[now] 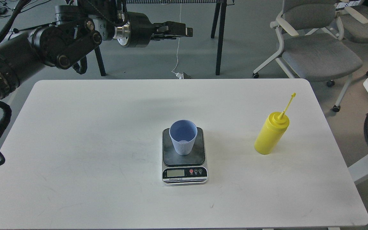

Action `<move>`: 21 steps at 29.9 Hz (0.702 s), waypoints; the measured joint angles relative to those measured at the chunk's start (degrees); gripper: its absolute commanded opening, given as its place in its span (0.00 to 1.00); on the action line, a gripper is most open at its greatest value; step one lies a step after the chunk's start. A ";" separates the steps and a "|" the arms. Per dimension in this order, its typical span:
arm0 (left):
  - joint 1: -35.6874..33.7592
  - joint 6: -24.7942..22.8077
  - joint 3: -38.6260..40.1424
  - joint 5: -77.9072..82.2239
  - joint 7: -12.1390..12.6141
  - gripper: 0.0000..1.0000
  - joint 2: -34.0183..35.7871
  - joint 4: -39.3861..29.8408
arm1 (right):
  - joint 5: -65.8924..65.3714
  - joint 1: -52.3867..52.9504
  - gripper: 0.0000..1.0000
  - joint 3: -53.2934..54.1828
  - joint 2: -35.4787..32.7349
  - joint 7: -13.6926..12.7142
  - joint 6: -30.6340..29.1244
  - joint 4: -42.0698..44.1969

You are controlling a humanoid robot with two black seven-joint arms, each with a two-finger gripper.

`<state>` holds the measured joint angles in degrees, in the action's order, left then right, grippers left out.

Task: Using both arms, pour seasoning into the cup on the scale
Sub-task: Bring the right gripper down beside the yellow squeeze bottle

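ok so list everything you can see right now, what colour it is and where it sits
table: one, white, fills the foreground
scale: one, dark grey top, table centre
cup: one, light blue, upright on the scale
seasoning bottle: one, yellow, upright, right of the scale, cap strap open
chairs: at least two, grey, floor beyond the table's right end
left arm: one, black, raised at upper left
left pincer: one, black, holding nothing, above the far edge
right arm: only some black parts and cabling at the right edge
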<state>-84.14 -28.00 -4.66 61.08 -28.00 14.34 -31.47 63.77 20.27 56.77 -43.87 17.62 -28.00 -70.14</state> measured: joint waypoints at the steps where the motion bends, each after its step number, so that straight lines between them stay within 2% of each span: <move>1: 0.01 0.00 0.00 0.00 0.00 0.70 0.01 0.00 | -0.14 -1.73 0.99 0.26 0.35 0.06 0.00 -1.21; 9: 0.79 0.00 -0.06 0.01 0.00 0.70 0.11 0.00 | -4.15 -14.49 0.99 0.50 0.89 -0.01 0.00 -7.18; 21: 2.14 0.00 0.01 0.01 0.00 0.71 -0.05 0.10 | -14.65 -23.99 0.99 -0.58 5.21 -0.30 0.00 -11.15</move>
<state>-82.00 -28.00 -4.65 61.09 -28.00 14.29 -31.37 49.12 -3.72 56.19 -38.66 17.32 -28.00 -81.28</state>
